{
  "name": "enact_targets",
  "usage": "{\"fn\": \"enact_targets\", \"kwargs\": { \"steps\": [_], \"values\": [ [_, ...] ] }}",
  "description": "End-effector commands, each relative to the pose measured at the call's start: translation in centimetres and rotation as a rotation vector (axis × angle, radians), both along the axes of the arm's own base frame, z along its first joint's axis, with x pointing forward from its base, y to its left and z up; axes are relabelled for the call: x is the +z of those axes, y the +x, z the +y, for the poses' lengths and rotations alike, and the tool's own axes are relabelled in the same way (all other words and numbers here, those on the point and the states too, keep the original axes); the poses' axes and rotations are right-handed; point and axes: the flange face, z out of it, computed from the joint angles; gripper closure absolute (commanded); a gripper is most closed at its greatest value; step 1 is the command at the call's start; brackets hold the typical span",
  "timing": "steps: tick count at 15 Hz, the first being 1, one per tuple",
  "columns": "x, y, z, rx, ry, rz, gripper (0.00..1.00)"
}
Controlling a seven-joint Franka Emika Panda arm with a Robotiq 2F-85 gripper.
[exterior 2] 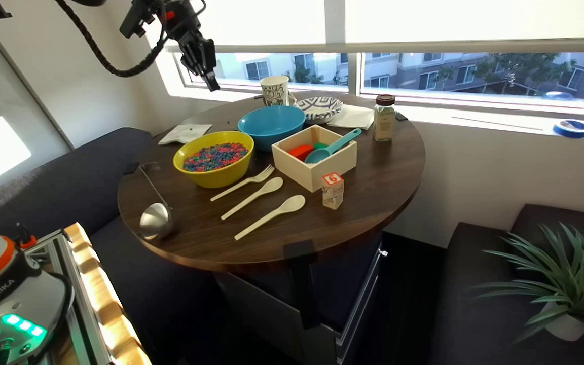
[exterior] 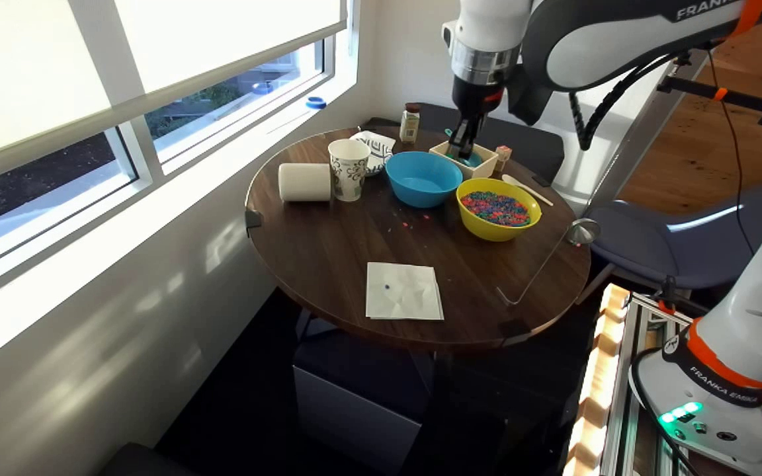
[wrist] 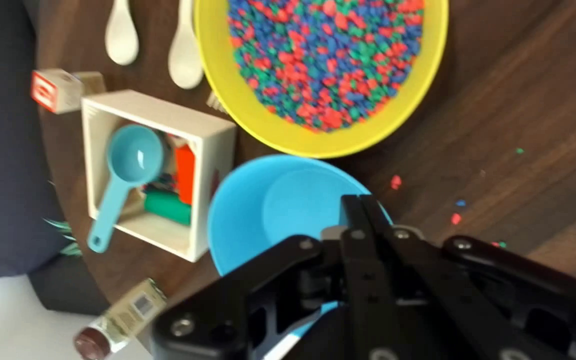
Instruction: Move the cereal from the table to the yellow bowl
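Several tiny cereal crumbs, red, blue and green, lie loose on the table; a red one (wrist: 396,182) is by the blue bowl. In an exterior view, a dark crumb (exterior: 387,287) lies on the white napkin (exterior: 414,301). The yellow bowl (exterior: 487,229), also in the other views (exterior 2: 217,177) (wrist: 318,146), holds multicoloured bits. My gripper (wrist: 360,197) is shut, with nothing seen between its fingertips. It hangs in the air above the table, apart from the crumbs, and overlaps the blue bowl in the wrist view. It shows in both exterior views (exterior: 465,153) (exterior 2: 213,86).
The empty blue bowl (exterior: 421,192) touches or nearly touches the yellow one. A wooden box (exterior 2: 297,172) holds a teal scoop (exterior 2: 330,150). Cream cutlery (exterior 2: 254,197), letter blocks (exterior 2: 332,191), a ladle (exterior 2: 156,220), a paper cup (exterior: 348,172), a white cylinder (exterior: 305,182) and a jar (exterior 2: 384,119) stand around.
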Motion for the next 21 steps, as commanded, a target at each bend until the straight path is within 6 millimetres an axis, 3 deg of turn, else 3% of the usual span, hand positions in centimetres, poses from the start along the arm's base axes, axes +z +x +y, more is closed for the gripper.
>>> {"fn": "enact_targets", "kwargs": {
  "steps": [1,6,13,14,16,19,21],
  "values": [
    [0.8,-3.7,-3.0,-0.159,-0.120,0.065,0.99],
    [-0.3,-6.3,-5.3,-0.299,-0.201,0.242,0.99],
    [-2.7,-5.2,-5.1,-0.249,-0.155,0.220,0.99],
    [-3.0,-4.9,-4.9,-0.244,-0.151,0.205,0.73],
    [-3.1,-4.2,-4.2,-0.201,-0.112,0.154,0.65],
    [-3.3,-3.3,-2.9,-0.143,-0.060,0.101,0.43],
    [-3.0,-2.6,-0.9,-0.067,0.034,0.026,0.27]
  ]
}}
